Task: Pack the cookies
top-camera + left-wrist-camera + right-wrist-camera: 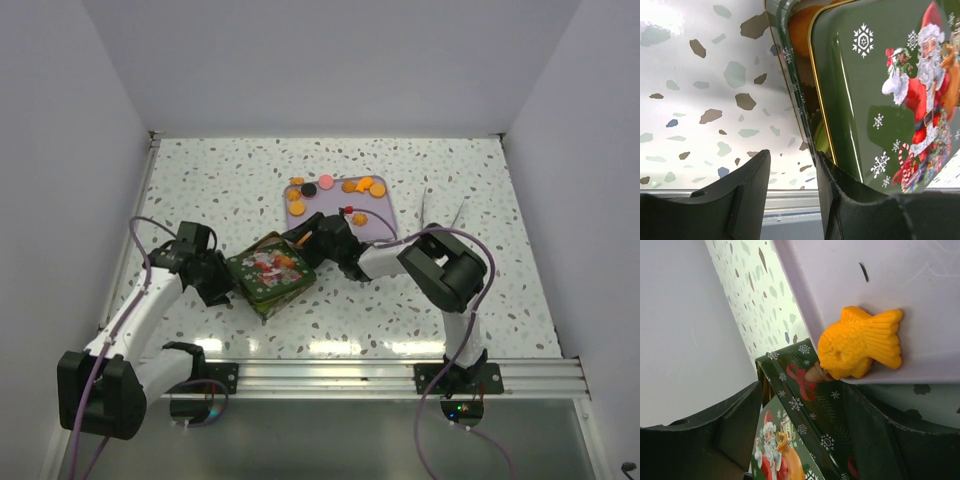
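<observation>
Standing spread, the left gripper [790,162] has bare table [700,100] in its gap and the green Santa tin [875,100] just beside one finger [840,200]. The right gripper [802,395], spread too, faces a fish-shaped cookie [860,342] just ahead at the edge of the lilac tray [900,280], the tin crowding beneath; other cookies [362,186] lie farther beyond.
</observation>
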Tool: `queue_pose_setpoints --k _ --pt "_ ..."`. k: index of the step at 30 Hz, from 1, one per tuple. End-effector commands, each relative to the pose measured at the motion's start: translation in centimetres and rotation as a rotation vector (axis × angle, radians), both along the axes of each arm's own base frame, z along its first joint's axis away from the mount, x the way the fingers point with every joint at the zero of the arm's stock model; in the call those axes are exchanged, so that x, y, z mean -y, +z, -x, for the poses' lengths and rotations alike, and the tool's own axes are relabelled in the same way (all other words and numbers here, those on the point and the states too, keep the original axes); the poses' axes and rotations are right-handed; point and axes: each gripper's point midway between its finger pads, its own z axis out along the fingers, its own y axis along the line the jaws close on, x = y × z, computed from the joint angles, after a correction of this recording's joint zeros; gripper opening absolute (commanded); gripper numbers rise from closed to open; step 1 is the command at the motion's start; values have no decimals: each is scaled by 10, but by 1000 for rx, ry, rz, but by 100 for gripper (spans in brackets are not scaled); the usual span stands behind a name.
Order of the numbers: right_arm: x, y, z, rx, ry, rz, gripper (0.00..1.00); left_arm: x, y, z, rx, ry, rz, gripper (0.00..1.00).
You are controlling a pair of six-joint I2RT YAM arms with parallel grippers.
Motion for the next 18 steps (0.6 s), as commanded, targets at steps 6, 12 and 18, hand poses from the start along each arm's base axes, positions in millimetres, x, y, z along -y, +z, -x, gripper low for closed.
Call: queue_pose_setpoints --k 6,12,18 --pt "26 32 -21 80 16 60 71 -6 25 -2 45 0 -32 47" --pt "38 33 -20 72 24 76 70 -3 13 4 18 -1 -10 46" --pt "63 45 -14 71 62 152 71 6 59 -17 134 0 38 44"
